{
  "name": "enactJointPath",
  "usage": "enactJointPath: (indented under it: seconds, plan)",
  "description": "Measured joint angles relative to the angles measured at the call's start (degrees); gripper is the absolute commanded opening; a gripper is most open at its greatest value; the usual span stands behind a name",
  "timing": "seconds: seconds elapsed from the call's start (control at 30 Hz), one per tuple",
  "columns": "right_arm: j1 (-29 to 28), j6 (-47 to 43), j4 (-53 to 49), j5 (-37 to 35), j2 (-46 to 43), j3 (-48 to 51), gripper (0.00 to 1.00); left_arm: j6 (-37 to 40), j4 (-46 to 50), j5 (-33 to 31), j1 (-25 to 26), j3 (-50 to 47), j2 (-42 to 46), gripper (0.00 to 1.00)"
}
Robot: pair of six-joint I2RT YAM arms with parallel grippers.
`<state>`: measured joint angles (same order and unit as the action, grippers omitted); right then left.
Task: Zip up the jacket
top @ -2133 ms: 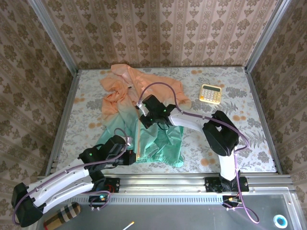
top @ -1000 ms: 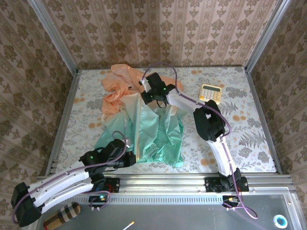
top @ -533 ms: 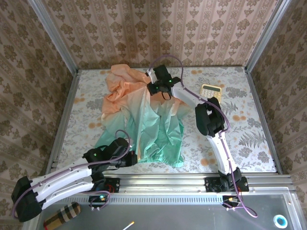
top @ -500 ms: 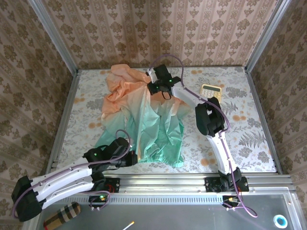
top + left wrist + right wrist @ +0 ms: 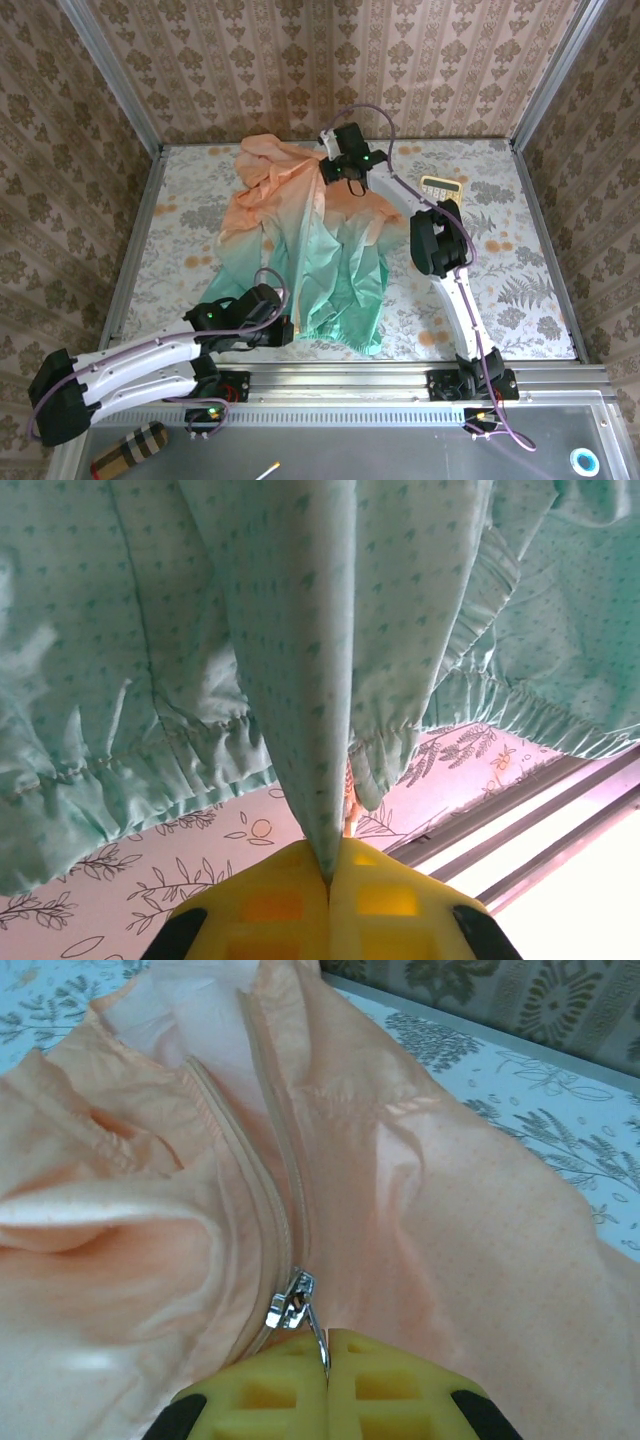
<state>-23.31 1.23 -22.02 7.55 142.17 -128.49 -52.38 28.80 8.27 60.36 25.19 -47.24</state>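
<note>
**Two grippers, one zip almost run out**

1. Right gripper point(image 5: 328, 1345): pads pressed together on the wire tab of the zipper slider point(image 5: 289, 1310). Two seconds ago I held it at mid-chest, over mint cloth. Now it sits in peach cloth below the collar, so I judge most of the zip closed. A short stretch ahead of the slider looks unjoined.
2. Left gripper point(image 5: 328, 875): clamped on a fold at the hem of the jacket point(image 5: 320, 250), which stretches away from it toward my right gripper.
3. Room: the table's back rail point(image 5: 450, 141) lies close beyond my right gripper, so little travel remains. The calculator point(image 5: 440, 188) lies to its right, clear of the cloth.
</note>
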Motion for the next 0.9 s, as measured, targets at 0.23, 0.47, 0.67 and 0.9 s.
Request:
enactJointPath:
  seconds: [0.23, 0.47, 0.67, 0.9]
  plan:
    - [1.9, 0.2, -0.6, 0.0, 4.0, -5.5, 0.00, 0.4, 1.2, -0.5, 0.4, 0.2, 3.1, 0.00]
    - [3.5, 1.3, -0.9, 0.2, 6.6, -10.3, 0.00, 0.3, 2.3, -0.6, 0.4, 0.2, 4.2, 0.00]
    - [5.4, 3.0, -0.5, 0.4, 8.3, -12.0, 0.00, 0.3, 2.5, -0.6, 0.4, 0.2, 4.2, 0.00]
    - [7.9, 4.7, 0.0, 2.0, 12.0, -18.4, 0.00, -0.3, 2.5, -0.6, 0.4, -0.4, 4.3, 0.00]
